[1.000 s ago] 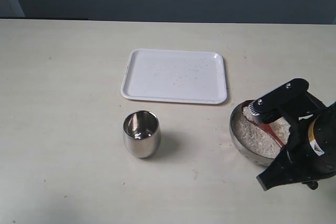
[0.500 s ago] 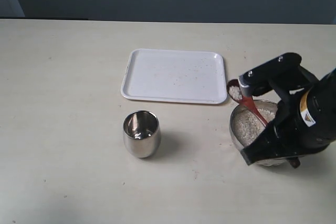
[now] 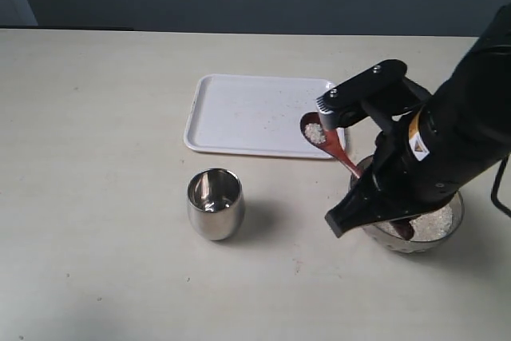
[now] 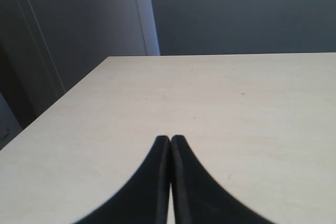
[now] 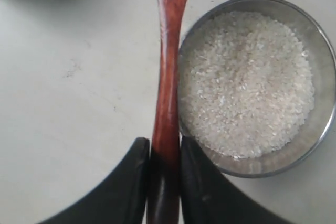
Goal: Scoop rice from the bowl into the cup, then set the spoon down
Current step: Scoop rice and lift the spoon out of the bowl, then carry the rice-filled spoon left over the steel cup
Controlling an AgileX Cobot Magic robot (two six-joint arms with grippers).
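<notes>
Pale desk (image 3: 96, 157), dark wall behind. Your right jaws pinch the spoon (image 5: 167, 77) by its handle. Its head carries some rice (image 3: 315, 133) and hangs by the near right corner of the tray (image 3: 239, 109), just beside the bowl (image 5: 320, 145). The cup (image 3: 214, 204) stands well apart, toward the near edge. Your left jaws are pressed together over the desk.

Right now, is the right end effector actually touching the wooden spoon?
Touching. In the right wrist view the right end effector clamps the spoon: its black fingers press both sides of the handle, no gap.
</notes>
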